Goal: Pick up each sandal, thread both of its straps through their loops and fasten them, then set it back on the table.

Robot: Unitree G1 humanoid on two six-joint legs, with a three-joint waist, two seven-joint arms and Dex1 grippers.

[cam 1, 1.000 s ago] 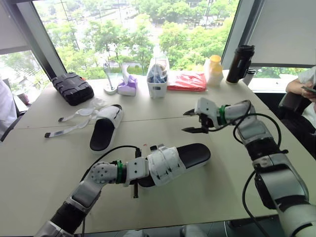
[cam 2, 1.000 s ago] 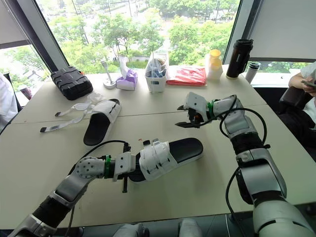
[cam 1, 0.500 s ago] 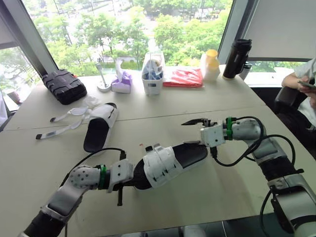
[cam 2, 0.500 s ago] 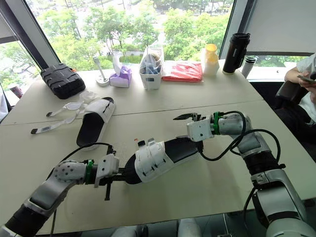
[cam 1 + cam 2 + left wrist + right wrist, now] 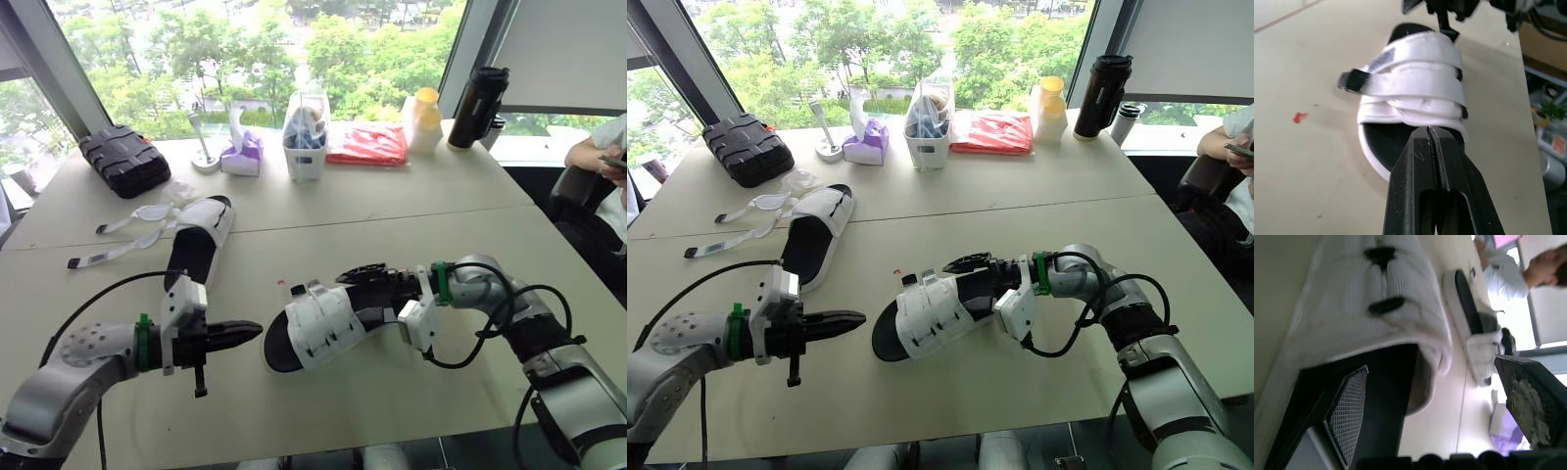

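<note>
txt: none legible | strap tag (image 5: 1382,59) on sandal (image 5: 1415,93): too blurry to read | brands/nos/signs: none

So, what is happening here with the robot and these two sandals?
The robot is busy with the near sandal, whose two straps are already fastened across it. The right gripper is open around its heel end. The left gripper is shut and hangs just off its toe end, touching nothing. The far sandal lies further back on the table, and its loose straps are spread out beside it, not yet threaded.
</note>
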